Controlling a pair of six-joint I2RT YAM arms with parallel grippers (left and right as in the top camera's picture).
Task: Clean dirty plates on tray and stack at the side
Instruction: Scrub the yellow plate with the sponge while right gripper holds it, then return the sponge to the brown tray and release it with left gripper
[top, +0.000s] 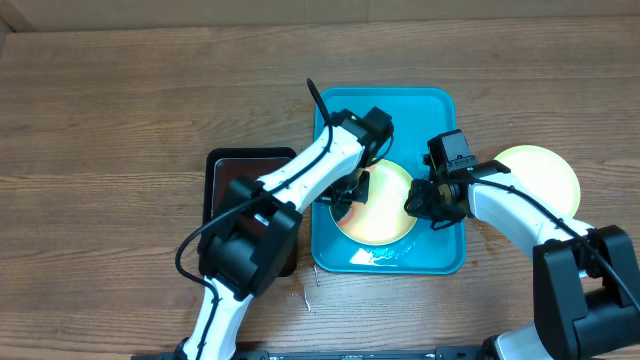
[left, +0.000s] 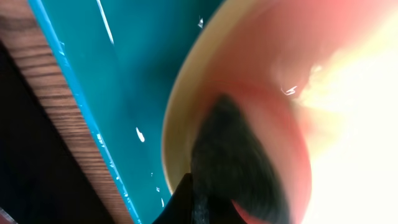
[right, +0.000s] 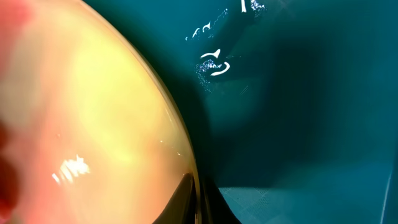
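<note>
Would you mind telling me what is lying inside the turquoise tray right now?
One yellow-green plate with a reddish item held over it, the left gripper and right gripper at its rim. Anything beneath the plate is hidden.

Both arms angle inward, left claw (top: 350, 192) and right claw (top: 420, 200) clamped shut.

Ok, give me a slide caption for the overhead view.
Left gripper and right gripper meet at a plate on the blue tray.
</note>
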